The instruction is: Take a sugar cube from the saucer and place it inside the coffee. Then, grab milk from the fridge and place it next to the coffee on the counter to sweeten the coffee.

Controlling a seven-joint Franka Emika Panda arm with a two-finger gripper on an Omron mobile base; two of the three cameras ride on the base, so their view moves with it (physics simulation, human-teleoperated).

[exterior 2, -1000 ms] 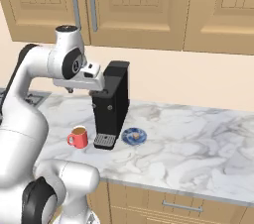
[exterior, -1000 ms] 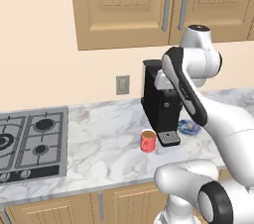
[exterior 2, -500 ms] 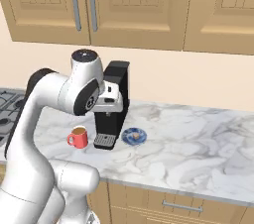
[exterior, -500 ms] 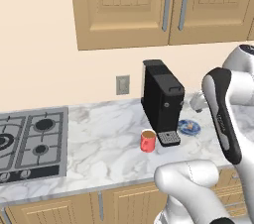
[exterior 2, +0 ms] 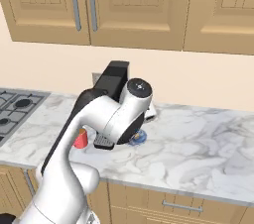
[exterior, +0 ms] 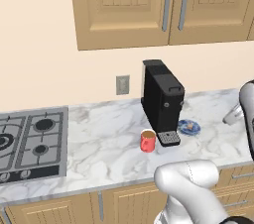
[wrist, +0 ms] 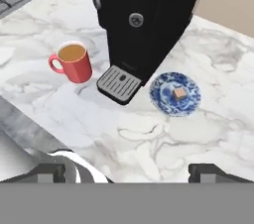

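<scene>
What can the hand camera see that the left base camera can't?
The hand view shows the sugar cube plainly as a tan lump on the saucer, plus the open gripper with its fingertips far apart. The left base view shows the wall socket and the wooden cupboard doors above. Both show the coffee, the black coffee machine, the hob and the marble counter.

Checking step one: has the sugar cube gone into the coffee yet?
No, the sugar cube sits on the saucer, beside the coffee machine.
</scene>
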